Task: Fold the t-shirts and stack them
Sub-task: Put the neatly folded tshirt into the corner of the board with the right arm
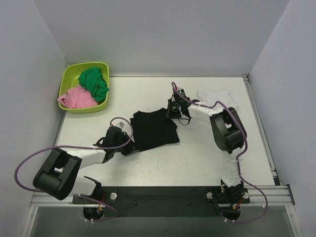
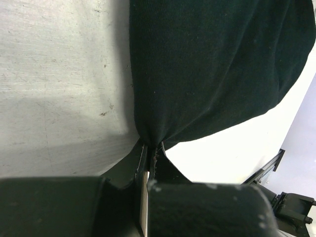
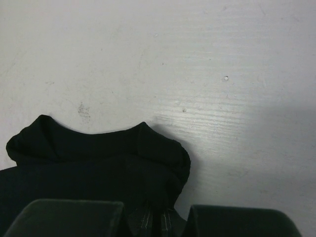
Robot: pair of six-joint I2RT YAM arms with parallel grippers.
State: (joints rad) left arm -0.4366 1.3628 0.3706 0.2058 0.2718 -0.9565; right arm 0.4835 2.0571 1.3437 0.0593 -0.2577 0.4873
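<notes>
The black t-shirt lies partly folded in the middle of the table. My left gripper is shut on its near left corner; in the left wrist view the dark cloth bunches into the closed jaws of the left gripper. My right gripper is shut on the shirt's far right corner, and the right wrist view shows black fabric pinched at the right gripper. A white t-shirt lies at the far right, partly behind the right arm.
A lime-green tub at the far left corner holds green and pink cloths. Grey walls close in the table on three sides. A metal rail runs along the near edge by the arm bases.
</notes>
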